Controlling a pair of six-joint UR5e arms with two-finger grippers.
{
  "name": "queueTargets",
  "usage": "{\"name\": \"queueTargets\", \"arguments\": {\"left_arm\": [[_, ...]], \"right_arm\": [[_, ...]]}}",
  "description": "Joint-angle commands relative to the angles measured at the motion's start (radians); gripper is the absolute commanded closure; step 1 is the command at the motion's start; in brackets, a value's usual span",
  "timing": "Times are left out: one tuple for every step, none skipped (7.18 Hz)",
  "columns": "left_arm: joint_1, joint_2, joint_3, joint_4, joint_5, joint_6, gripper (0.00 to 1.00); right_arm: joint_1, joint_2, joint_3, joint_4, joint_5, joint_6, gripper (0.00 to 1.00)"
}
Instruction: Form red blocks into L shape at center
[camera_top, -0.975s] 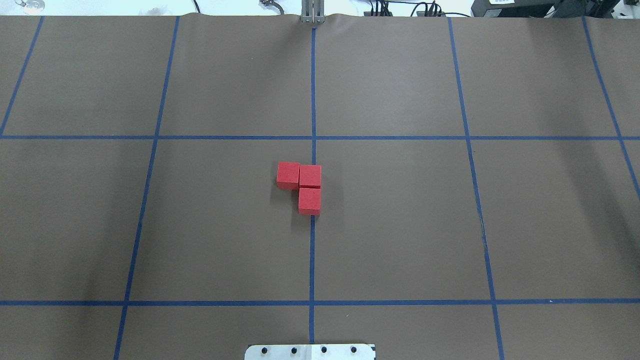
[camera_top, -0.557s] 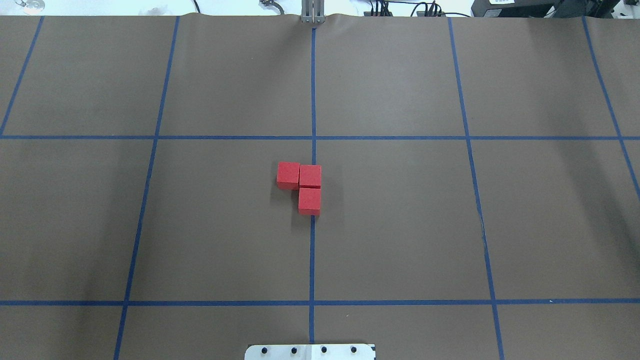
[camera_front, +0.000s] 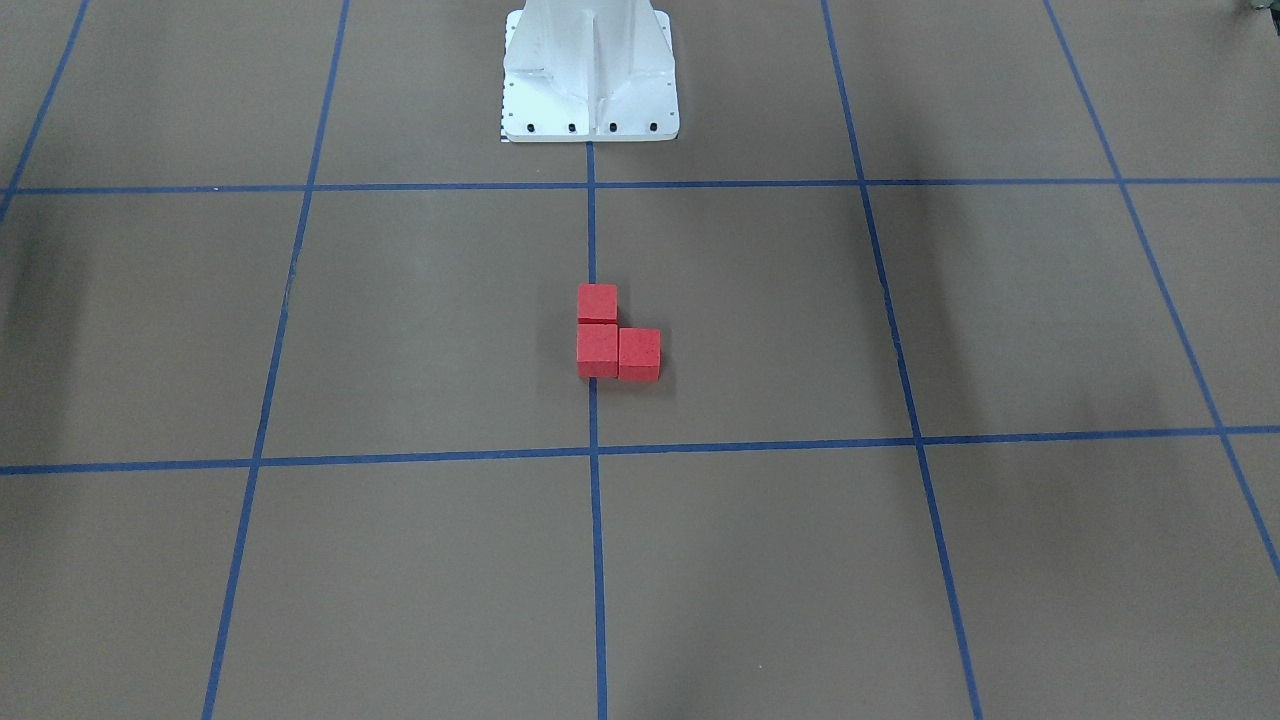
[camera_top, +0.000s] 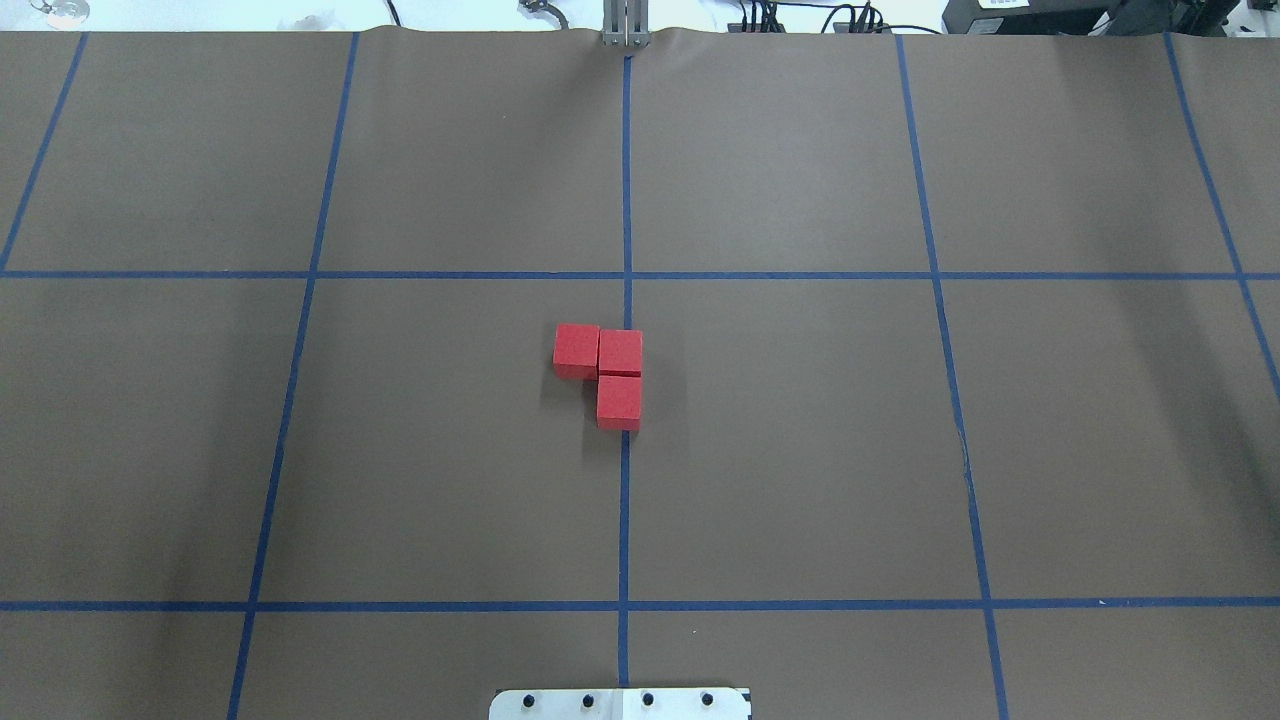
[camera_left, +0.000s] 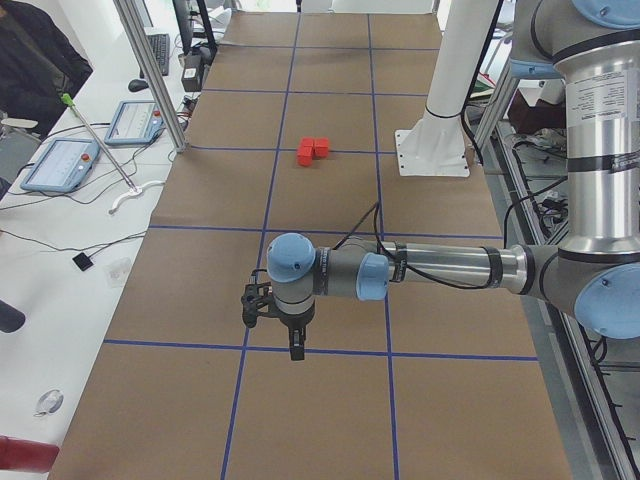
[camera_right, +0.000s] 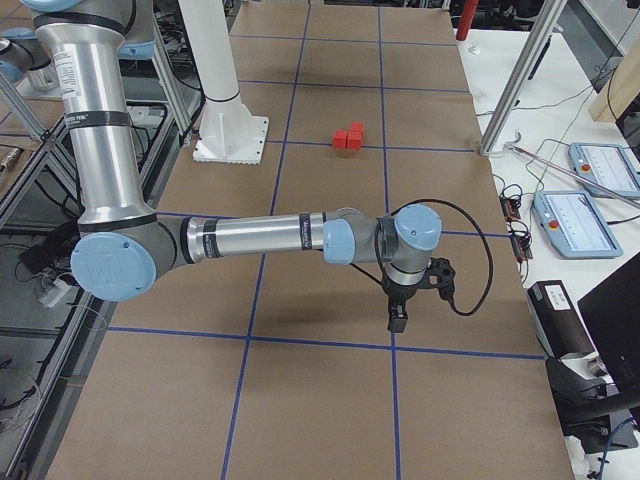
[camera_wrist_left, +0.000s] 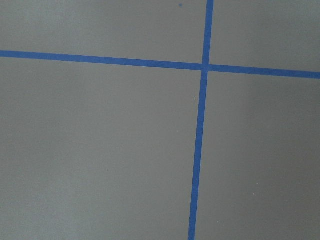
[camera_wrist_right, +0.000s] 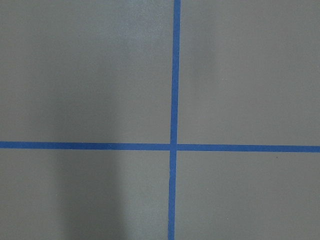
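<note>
Red blocks (camera_top: 620, 352) touching in an L at center (camera_top: 640, 470) of worktop (camera_top: 800, 450), on blue tape line (camera_top: 625, 200); unmoved over last second. Probably finished. Left pincer (camera_left: 296, 350), right pincer (camera_right: 397, 322) well away; open or closed, cannot tell.

Three red blocks (camera_front: 598, 348) rest on the brown desk at the center (camera_top: 668, 388), gathered on the middle blue tape line (camera_top: 624, 500). They are small matte cubes with plain faces. Each sits flat and roughly square to that line. Two of them sit on the line itself, one after the other along it and touching, with a thin dark seam between them. Of these, the corner block (camera_top: 620, 352) is farther from the robot and the near block (camera_top: 619, 402) is closer. The third block (camera_top: 576, 350) lies just off the line on the robot's left. It touches the corner block's side and is set very slightly farther along the line. Together they form an L.
</note>
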Motion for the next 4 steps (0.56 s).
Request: {"name": "queueTargets", "arguments": {"left_arm": [[0.0, 0.0, -0.002, -0.001, 0.0, -0.001, 0.0], [0.0, 0.0, -0.005, -0.001, 0.0, -0.001, 0.0], [0.0, 0.0, -0.007, -0.001, 0.0, -0.001, 0.0], [0.0, -0.002, -0.01, -0.001, 0.0, -0.001, 0.0]], "right_arm": [[0.0, -0.009, 0.022, -0.001, 0.002, 0.0, 0.0], [0.0, -0.013, 0.025, -0.001, 0.003, 0.0, 0.0], [0.0, -0.016, 0.025, -0.001, 0.006, 0.0, 0.0], [0.0, -0.016, 0.025, 0.0, 0.006, 0.0, 0.0]]}}
